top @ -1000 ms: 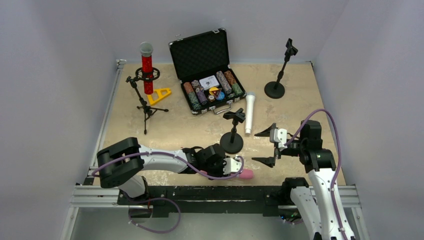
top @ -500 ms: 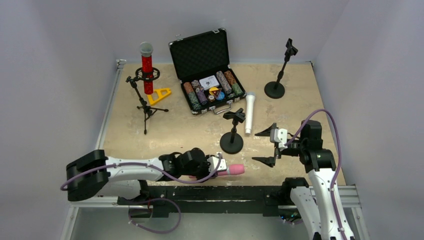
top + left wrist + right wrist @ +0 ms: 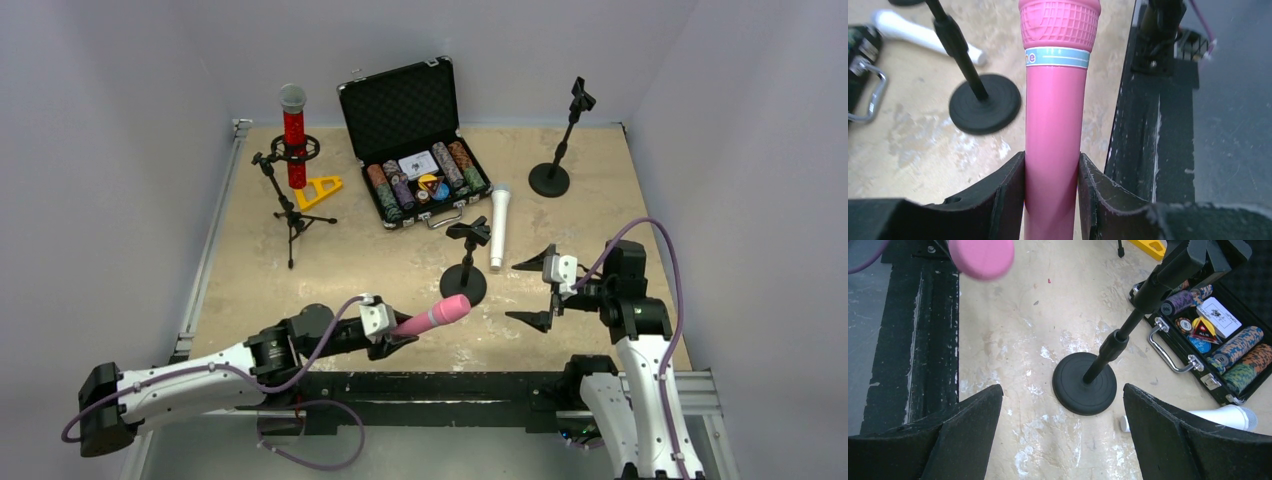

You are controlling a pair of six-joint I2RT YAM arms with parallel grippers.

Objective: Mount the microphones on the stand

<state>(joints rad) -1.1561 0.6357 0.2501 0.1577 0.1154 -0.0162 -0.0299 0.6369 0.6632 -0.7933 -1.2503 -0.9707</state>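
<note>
My left gripper (image 3: 392, 336) is shut on the shaft of the pink microphone (image 3: 432, 315) and holds it off the table, head pointing right and away toward the short round-base stand (image 3: 465, 263). The left wrist view shows my fingers (image 3: 1009, 192) clamped on the pink microphone (image 3: 1055, 115). Its head shows in the right wrist view (image 3: 982, 255). My right gripper (image 3: 531, 292) is open and empty just right of the short stand (image 3: 1083, 390). The white microphone (image 3: 498, 228) lies on the table. The red microphone (image 3: 293, 140) stands in the tripod stand (image 3: 290, 205).
An open black case of poker chips (image 3: 420, 175) stands at the back middle. A tall round-base stand (image 3: 558, 145) is at the back right. A yellow triangle (image 3: 318, 190) lies by the tripod. The black frame rail (image 3: 430, 385) runs along the near edge.
My left arm has drawn back to the left and lifted the pink microphone off the table, tilting its head up toward the short stand. The right arm has not moved.
</note>
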